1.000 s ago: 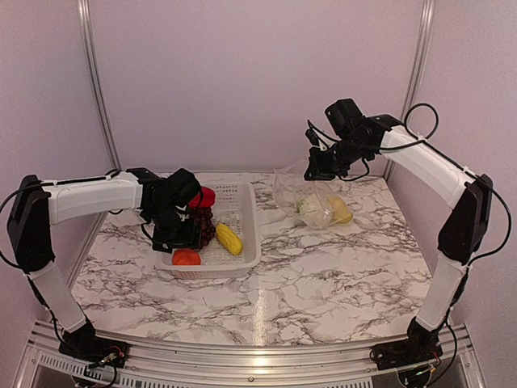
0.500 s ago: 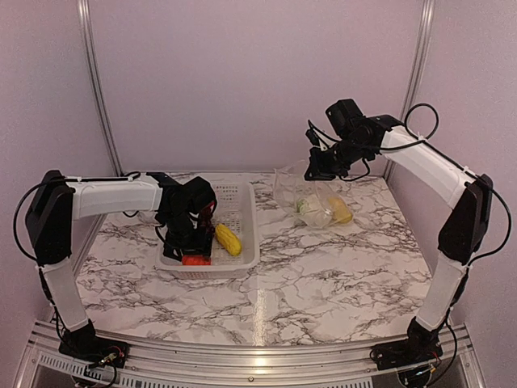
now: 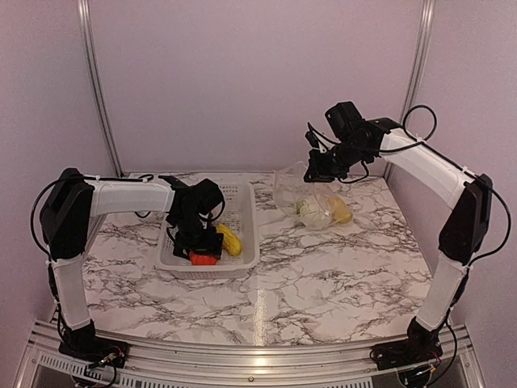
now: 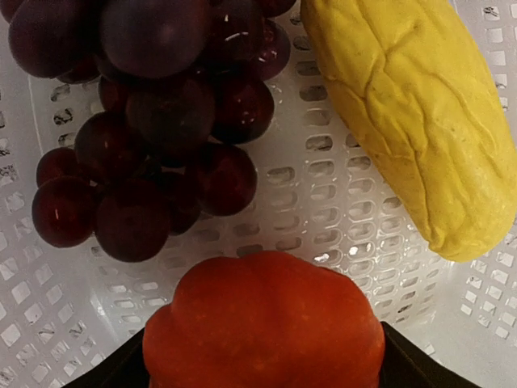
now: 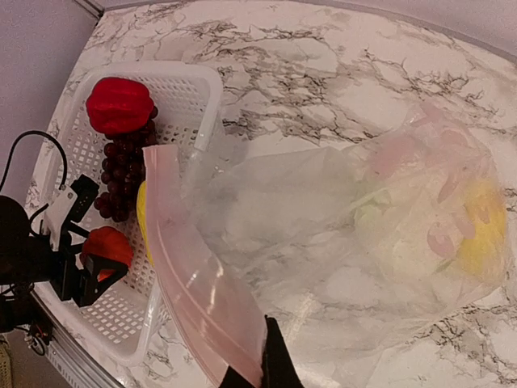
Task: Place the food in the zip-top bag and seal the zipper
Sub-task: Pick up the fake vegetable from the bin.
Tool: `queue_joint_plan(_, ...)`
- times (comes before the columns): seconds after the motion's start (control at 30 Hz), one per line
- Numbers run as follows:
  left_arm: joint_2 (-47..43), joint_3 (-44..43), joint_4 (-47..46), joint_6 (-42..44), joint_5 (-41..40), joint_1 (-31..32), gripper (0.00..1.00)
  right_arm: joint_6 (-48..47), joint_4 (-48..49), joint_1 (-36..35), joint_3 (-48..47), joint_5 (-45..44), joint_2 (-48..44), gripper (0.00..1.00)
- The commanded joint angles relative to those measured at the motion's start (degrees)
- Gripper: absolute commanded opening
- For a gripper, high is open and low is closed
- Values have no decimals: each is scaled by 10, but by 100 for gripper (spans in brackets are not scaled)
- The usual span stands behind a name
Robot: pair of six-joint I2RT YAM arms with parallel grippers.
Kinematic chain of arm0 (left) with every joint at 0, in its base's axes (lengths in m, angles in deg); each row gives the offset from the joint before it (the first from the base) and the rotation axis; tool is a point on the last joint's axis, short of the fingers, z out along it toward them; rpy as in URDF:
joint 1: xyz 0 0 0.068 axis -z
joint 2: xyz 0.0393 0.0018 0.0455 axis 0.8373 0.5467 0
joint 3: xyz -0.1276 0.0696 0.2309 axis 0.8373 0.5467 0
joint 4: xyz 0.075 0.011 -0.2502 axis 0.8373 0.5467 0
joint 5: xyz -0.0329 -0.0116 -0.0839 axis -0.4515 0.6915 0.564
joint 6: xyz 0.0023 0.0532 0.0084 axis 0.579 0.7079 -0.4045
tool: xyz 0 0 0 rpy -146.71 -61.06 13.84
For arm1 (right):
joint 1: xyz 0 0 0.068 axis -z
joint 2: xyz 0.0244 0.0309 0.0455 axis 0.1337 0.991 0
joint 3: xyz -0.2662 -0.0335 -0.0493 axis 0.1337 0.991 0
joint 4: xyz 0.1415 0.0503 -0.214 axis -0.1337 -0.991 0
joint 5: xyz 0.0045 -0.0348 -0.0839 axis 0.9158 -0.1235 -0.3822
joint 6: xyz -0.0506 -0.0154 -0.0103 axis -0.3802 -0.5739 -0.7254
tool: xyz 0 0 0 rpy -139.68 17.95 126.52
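Zip-top bag: clear, crinkled, mouth open, pinkish zipper.

A white perforated basket sits on the marble table (left of centre).

The scene is evenly and softly lit from above; only faint shadows are cast on the table. A small glare spot is seen on the front rail. The overhead view is sharp. In the left wrist view, highlights are caught on the grapes, and the orange fruit at the bottom edge looks slightly soft, perhaps too close for focus. In the right wrist view, lines are bent toward the edges, and sheen is scattered across the bag.
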Motion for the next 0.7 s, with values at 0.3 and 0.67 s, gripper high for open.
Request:
queue_joint_plan(0.3,4,-54,-14,19,21,2,75,10,2,4,-6,-6,-17,0)
queue_joint_plan(0.67,-27,-195,-13,65,19,2,66,10,1,4,-15,4,-8,0)
